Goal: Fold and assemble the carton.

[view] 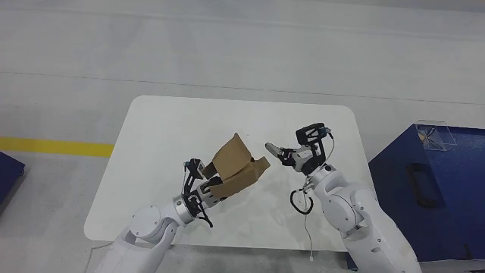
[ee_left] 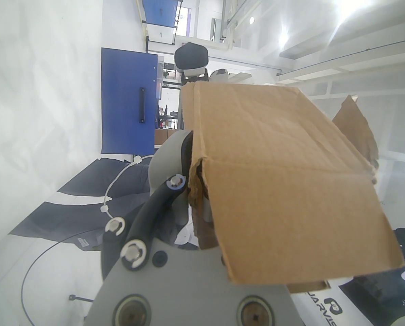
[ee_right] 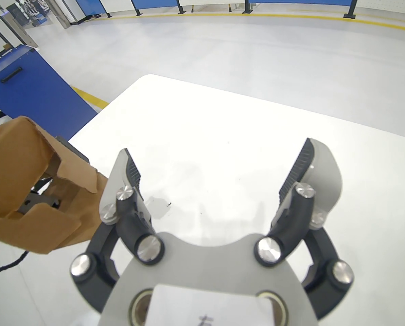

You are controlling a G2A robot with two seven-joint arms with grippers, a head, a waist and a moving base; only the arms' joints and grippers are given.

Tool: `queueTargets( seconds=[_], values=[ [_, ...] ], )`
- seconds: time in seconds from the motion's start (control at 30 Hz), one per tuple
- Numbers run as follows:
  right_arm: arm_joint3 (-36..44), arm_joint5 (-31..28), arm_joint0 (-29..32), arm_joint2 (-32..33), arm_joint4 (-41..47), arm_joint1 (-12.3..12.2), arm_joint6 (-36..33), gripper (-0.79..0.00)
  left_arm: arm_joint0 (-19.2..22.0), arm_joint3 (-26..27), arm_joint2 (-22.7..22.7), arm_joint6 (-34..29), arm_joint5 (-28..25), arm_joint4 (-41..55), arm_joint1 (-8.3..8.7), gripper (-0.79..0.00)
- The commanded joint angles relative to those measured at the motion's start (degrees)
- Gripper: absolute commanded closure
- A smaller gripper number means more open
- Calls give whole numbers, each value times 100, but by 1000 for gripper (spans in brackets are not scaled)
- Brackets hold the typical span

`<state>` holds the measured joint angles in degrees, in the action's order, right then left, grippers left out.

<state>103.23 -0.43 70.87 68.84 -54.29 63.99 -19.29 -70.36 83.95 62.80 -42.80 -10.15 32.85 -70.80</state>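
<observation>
Top view: one carton [view: 235, 165] hangs tilted over the middle of the worktop [view: 182, 125]. The left hand [view: 206, 183], at its 7 o'clock, is clamped on it; the right hand [view: 273, 150] is at its 3 o'clock.
Left wrist view: a carton panel lies close over the hand.
Right wrist view: two fingers [ee_right: 131, 167] spread apart, with the carton just beside one.

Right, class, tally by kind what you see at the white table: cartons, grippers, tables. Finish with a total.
Cartons: 1, the carton
Grippers: 2, the left gripper and the right gripper
Tables: 1, the table
Total: 4
</observation>
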Motion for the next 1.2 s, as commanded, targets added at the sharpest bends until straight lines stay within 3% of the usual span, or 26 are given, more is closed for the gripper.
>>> queueTargets(
  seconds=[0.0,0.7,1.17],
  values=[
    [-41,39,-73,-73,-108,19,1,-785,-3,13,-14,15,7,-11,-5,0],
    [111,129,-139,-872,-1023,210,-71,-785,-109,138,72,146,46,-103,-7,0],
    [147,45,-67,-859,-1095,282,-62,-785,-88,72,27,136,37,-81,-35,0]
  ],
)
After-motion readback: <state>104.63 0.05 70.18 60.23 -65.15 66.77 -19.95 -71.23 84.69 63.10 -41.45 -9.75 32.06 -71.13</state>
